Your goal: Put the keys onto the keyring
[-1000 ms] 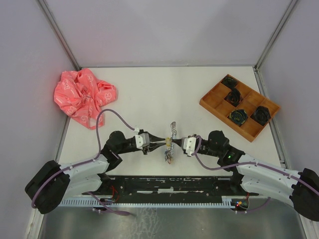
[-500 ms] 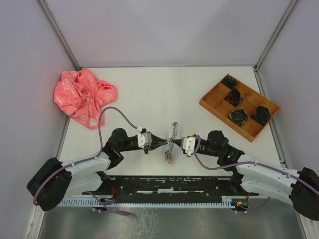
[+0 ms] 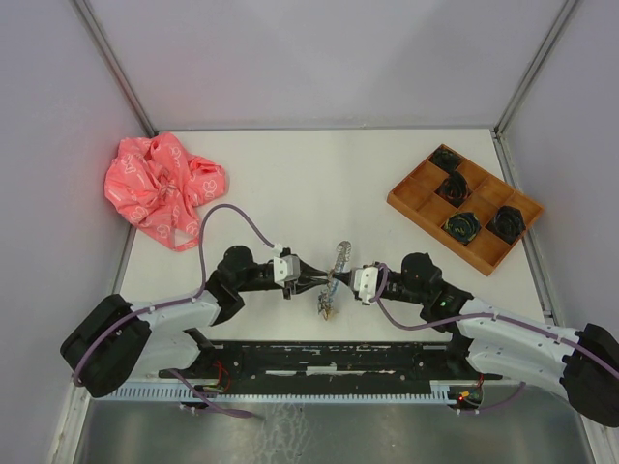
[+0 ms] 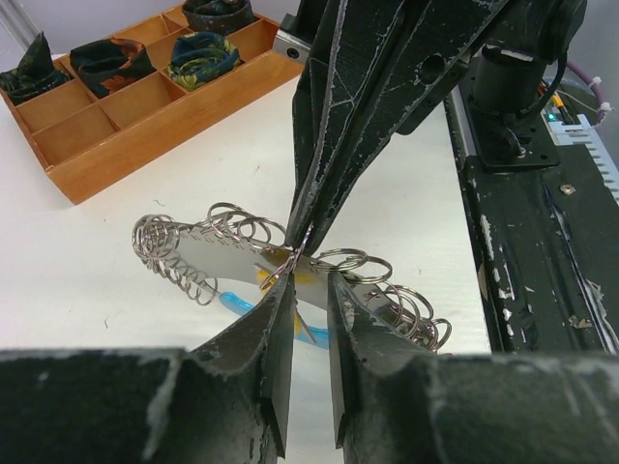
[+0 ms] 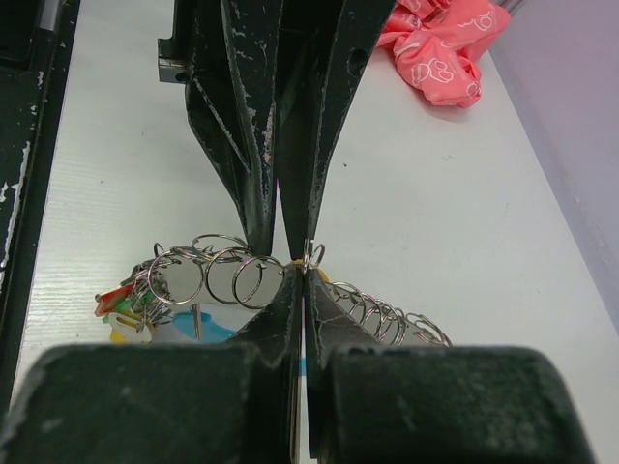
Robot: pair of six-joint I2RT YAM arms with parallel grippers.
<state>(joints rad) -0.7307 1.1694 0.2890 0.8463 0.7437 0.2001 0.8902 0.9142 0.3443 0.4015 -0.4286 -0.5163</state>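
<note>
Item: keyring [image 3: 336, 257] (a long string of linked steel rings) with coloured keys [image 5: 121, 302], held up above the table towards the near edge, between the two arms.
Right gripper [image 5: 298, 280]: fingers pressed together on one ring.
Left gripper [image 4: 308, 285]: tips narrowly apart at the same spot; I can't tell whether they grip.
Beyond: wooden tray [image 3: 414, 193], pink bag [image 3: 160, 188].

- Left arm [image 3: 164, 319] and right arm [image 3: 513, 333]: pale grey-white shells on the long links, with bulky matte black housings at the joints.
- Purple cable [image 3: 224, 207]: one thin, rounded lead runs along each arm.
- White block [image 3: 283, 271]: a small boxy piece at each wrist end.
- Fingers [image 4: 256, 367]: black, long, tapering to thin points, scuffed with pale scratches and chips.
- Green light [image 3: 443, 305]: a small glowing dot on the right arm's black housing.
</note>
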